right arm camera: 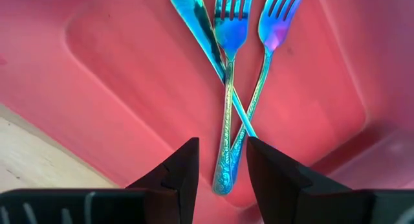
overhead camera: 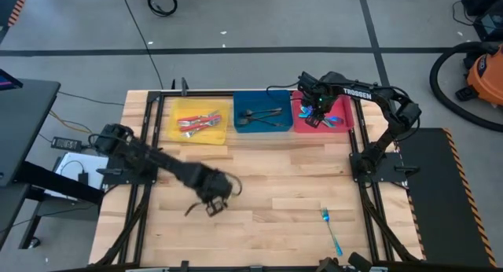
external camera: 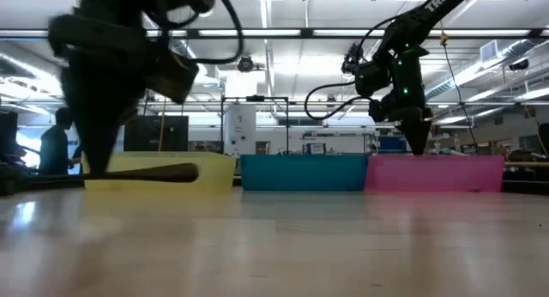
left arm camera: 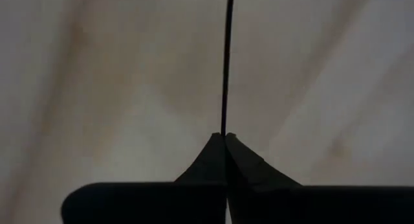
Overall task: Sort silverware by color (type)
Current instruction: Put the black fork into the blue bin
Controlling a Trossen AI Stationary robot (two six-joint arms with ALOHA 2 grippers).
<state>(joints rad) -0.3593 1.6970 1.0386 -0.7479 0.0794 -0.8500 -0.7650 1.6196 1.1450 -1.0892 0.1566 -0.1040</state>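
Observation:
My left gripper (overhead camera: 212,195) hangs over the table's middle left, shut on a dark grey utensil (external camera: 154,172). My right gripper (overhead camera: 318,107) stands open above the red bin (overhead camera: 346,123), fingers pointing down. Teal-handled forks (right arm camera: 228,88) lie crossed on the bin's floor; one handle end shows between my fingers (right arm camera: 187,166), and touch cannot be told. The yellow bin (overhead camera: 177,119) holds red-handled silverware (overhead camera: 200,123). The blue bin (overhead camera: 240,107) holds dark pieces (overhead camera: 263,115). One teal fork (overhead camera: 330,229) lies flat on the table at the near right. My left gripper pinches the dark utensil near one end (left arm camera: 224,130) between its two shut fingertips, coming from above and pointing down. The utensil juts out level from the fingertips (external camera: 96,164), its broad free end (external camera: 184,171) away from them, lifted clear of the table.
The three bins stand side by side along the table's far edge. Bare wood (overhead camera: 275,193) lies between the bins and the lone teal fork. Black frame rails (overhead camera: 357,170) run along both table sides.

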